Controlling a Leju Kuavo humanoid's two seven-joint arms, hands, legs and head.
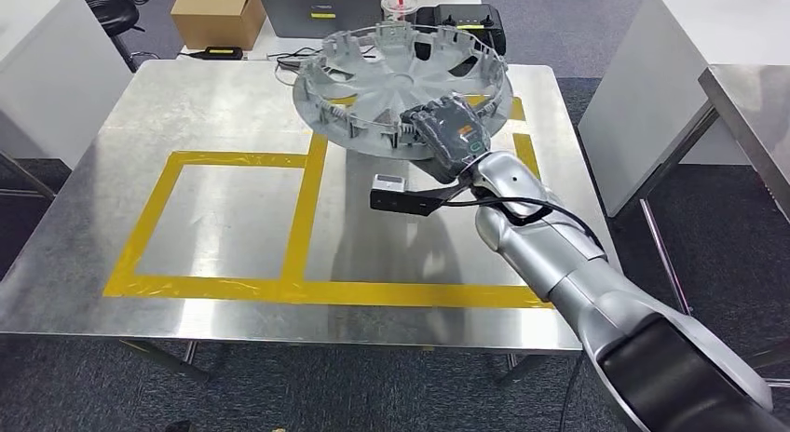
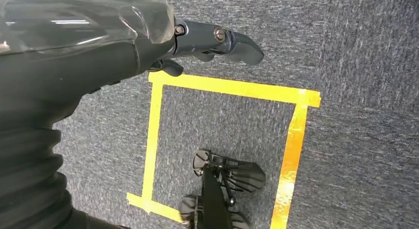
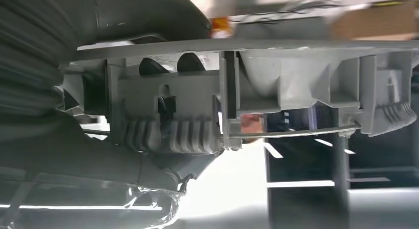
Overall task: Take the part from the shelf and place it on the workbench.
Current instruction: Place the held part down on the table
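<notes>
In the head view, one grey wheel cover (image 1: pixel 396 83) is gripped at its near rim by the right hand (image 1: pixel 452 127) above the far part of the workbench (image 1: pixel 224 106), where two yellow-taped boxes are counted. In the left wrist view, the left hand (image 2: pixel 207 44) is seen over carpet with nothing held, fingers loosely extended. In the right wrist view, the cover's clipped rim (image 3: pixel 276 91) is clasped from both sides

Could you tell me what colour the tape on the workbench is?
Yellow tape, clearest in the head view.
</notes>
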